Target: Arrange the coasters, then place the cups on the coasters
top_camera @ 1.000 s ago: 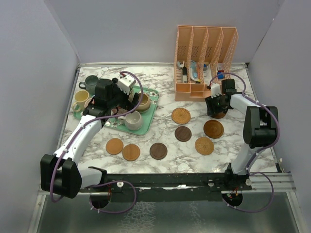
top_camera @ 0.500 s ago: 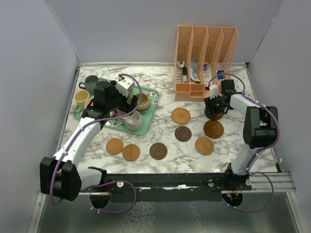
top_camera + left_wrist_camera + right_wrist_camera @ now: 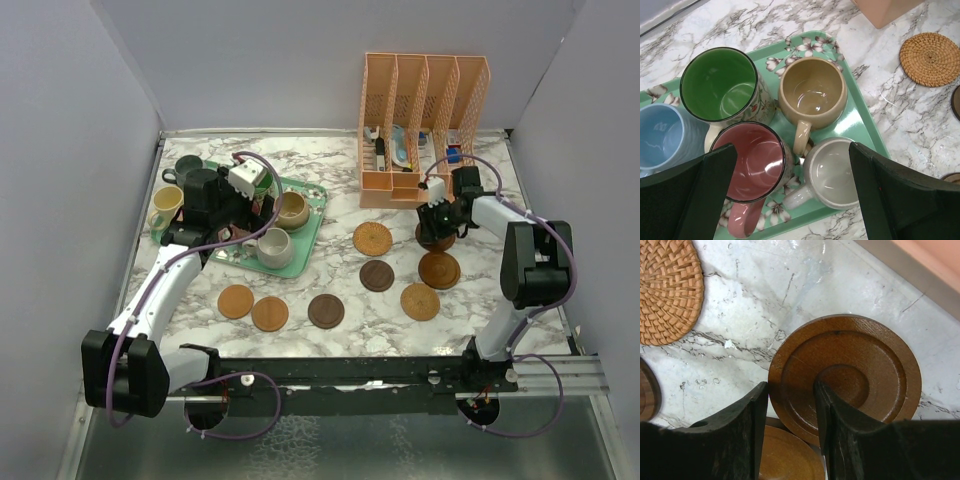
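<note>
My right gripper (image 3: 791,387) is closing on the rim of a dark brown ringed coaster (image 3: 860,375), one finger outside the edge and one on its face. That coaster (image 3: 437,237) overlaps an orange-brown coaster (image 3: 790,460) below it. A woven coaster (image 3: 372,238) and several more wooden ones (image 3: 326,310) lie on the marble. My left gripper (image 3: 792,147) hangs open above the mint tray (image 3: 865,125), over the pink cup (image 3: 752,162) and cream cup (image 3: 835,172). Green (image 3: 720,82), tan (image 3: 812,92) and light blue (image 3: 662,132) cups stand on the tray too. Yellow (image 3: 167,200) and grey-teal (image 3: 188,168) cups sit at its left.
An orange file organiser (image 3: 420,130) holding small items stands at the back, close behind my right gripper (image 3: 437,222). Grey walls close in the table on the left, right and back. My left gripper (image 3: 252,210) is over the tray's middle.
The right gripper's fingers have narrowed onto the dark coaster and shifted it a little left, toward the woven coaster. The left gripper has drawn back slightly over the tray, still open.
</note>
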Action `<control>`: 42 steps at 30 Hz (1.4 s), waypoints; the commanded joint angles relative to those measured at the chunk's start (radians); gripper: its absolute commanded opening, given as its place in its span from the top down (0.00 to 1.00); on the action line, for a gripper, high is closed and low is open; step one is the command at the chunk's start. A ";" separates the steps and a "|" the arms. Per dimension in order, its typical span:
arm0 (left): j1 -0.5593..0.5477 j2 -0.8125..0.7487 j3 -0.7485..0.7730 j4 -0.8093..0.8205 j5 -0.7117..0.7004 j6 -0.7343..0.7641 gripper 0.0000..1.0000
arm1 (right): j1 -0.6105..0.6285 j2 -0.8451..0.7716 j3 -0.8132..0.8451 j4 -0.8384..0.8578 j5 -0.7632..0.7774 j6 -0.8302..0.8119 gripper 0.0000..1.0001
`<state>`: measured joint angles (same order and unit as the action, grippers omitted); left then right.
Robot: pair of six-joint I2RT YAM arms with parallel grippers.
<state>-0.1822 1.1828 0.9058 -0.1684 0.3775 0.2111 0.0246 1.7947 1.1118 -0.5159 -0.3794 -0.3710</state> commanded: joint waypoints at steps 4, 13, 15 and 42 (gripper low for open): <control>0.026 -0.027 0.003 -0.009 0.037 -0.006 0.01 | 0.050 -0.018 -0.031 -0.038 -0.024 -0.018 0.60; 0.039 -0.015 0.003 -0.014 0.038 -0.007 0.01 | 0.126 -0.009 -0.033 -0.038 -0.029 -0.036 0.60; 0.044 -0.013 0.005 -0.015 0.040 -0.009 0.01 | 0.143 -0.009 -0.032 -0.036 -0.029 -0.040 0.61; 0.064 -0.011 -0.006 -0.003 0.068 -0.019 0.01 | 0.297 -0.001 -0.029 0.017 -0.001 -0.063 0.63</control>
<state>-0.1242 1.1801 0.9058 -0.1886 0.4034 0.2001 0.2821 1.7752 1.0908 -0.5053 -0.3866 -0.4179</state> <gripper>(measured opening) 0.990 0.383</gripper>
